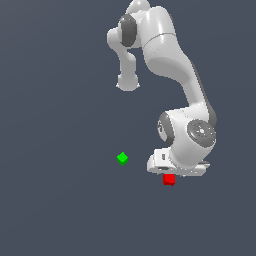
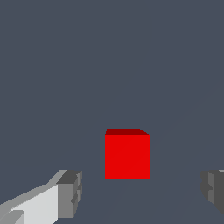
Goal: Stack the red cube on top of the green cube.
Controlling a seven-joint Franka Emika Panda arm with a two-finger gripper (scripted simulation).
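In the exterior view, the red cube [image 1: 169, 179] is a tiny, plain, bright red block sitting on the flat grey table [image 1: 60, 200]. It shows just under the lower edge of the arm's [image 1: 172, 65] white hand, partly tucked beneath it. The green cube [image 1: 122, 158] is the same size, bright green, turned corner-on, and lies apart from the red cube, toward the exterior view's left and a little higher in the picture. The arm reaches down from the top of the picture, bends at a rounded grey-capped joint, and ends in the hand directly over the red cube.

In the wrist view, the red cube [image 2: 127, 156] shows one flat bright face and a thin darker top edge. The pincer [image 2: 142, 192] is spread wide, gripping nothing: one grey fingertip [image 2: 70, 193] stands on either side of the red cube, each clear of it.
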